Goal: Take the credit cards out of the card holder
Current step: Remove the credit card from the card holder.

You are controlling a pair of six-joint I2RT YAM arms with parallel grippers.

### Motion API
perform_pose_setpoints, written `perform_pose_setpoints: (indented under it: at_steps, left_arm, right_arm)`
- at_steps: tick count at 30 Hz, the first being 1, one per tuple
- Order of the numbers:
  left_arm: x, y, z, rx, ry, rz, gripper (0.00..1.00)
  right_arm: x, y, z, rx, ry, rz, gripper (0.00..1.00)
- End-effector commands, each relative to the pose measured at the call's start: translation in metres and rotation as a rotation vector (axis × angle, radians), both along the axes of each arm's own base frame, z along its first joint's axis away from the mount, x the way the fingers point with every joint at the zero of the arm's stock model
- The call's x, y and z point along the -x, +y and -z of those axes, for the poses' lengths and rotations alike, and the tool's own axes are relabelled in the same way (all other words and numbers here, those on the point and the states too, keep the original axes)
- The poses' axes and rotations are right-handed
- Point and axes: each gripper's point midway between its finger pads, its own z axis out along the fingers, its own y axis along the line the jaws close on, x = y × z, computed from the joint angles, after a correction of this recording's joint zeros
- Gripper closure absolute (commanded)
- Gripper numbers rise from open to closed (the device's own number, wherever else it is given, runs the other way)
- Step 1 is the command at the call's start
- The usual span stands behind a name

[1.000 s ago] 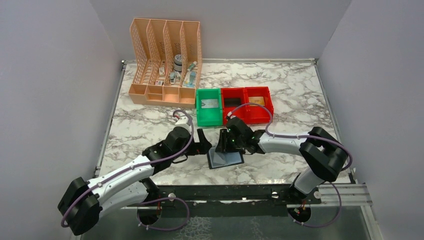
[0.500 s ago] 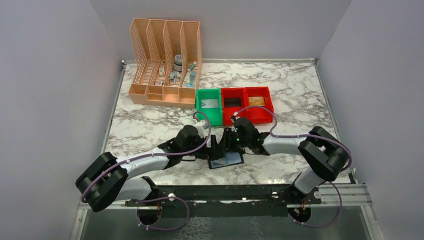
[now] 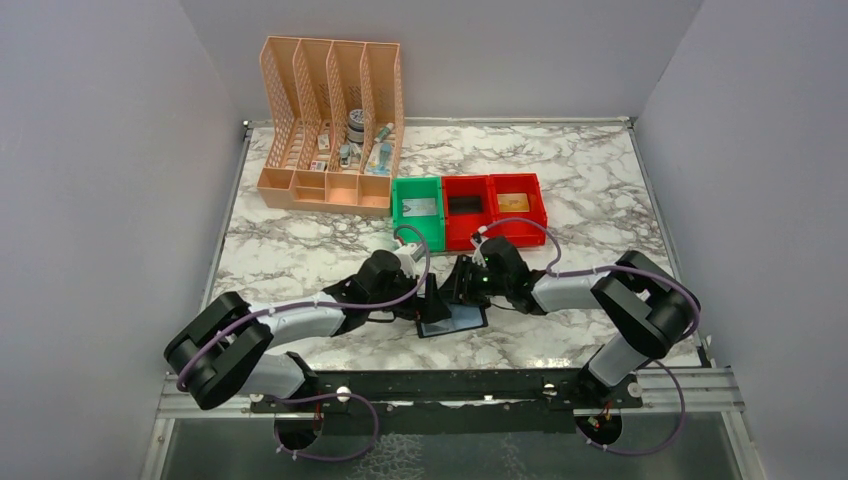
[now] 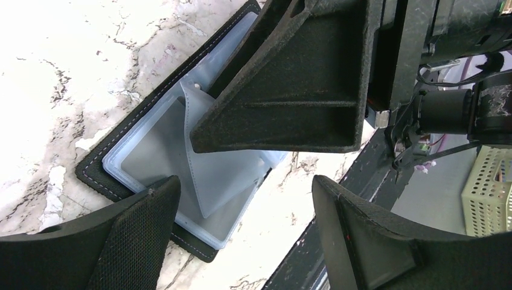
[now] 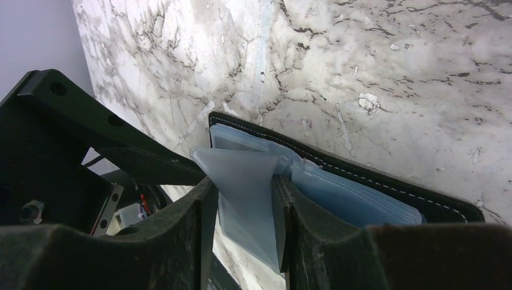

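The black card holder [image 3: 455, 320] lies open on the marble, its grey-blue sleeves [image 4: 169, 145] facing up. My right gripper [image 3: 458, 287] stands over its far edge, shut on one see-through sleeve [image 5: 247, 181] that it holds up off the stack. Whether a card is inside that sleeve I cannot tell. My left gripper [image 4: 244, 226] hangs open just left of the holder [image 4: 96, 175], its fingers [image 4: 130, 235] straddling the near corner with nothing between them. A whitish credit card [image 3: 420, 207] lies in the green bin [image 3: 400, 222]. A tan one [image 3: 513, 201] is in the right red bin [image 3: 538, 210].
A peach lattice file organizer [image 3: 330, 120] with small items stands at the back left. A second red bin [image 3: 466, 205] sits between the green and red ones, directly behind the grippers. The table's dark front rail [image 3: 450, 385] runs just below the holder.
My left arm has swung right, bringing its gripper up against the holder's left side, and its jaws have narrowed slightly. The right gripper has turned a little in place, still on the sleeve.
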Motion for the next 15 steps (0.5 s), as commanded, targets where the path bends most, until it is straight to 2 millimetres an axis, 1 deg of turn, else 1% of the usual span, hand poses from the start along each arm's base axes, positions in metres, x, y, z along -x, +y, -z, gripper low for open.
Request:
perform_pose_setpoints:
  at_steps: [1, 5, 7, 11, 15]
  left_arm:
    - [0.001, -0.001, 0.004, -0.004, -0.016, 0.031, 0.18]
    - [0.007, -0.008, 0.004, 0.019, 0.000, 0.081, 0.18]
    - [0.011, -0.013, 0.000, 0.047, 0.006, 0.106, 0.20]
    - [0.014, -0.025, -0.014, 0.113, 0.006, 0.144, 0.23]
    - [0.009, -0.031, -0.027, 0.143, -0.016, 0.136, 0.27]
  right_arm:
    - [0.022, -0.011, 0.024, 0.038, 0.104, -0.027, 0.61]
    - [0.020, -0.010, 0.020, 0.018, 0.104, -0.029, 0.61]
    - [0.019, -0.008, 0.017, 0.003, 0.100, -0.034, 0.61]
    - [0.017, -0.006, 0.007, -0.021, 0.084, -0.042, 0.59]
    - [0.014, -0.003, -0.011, -0.057, 0.036, -0.059, 0.53]
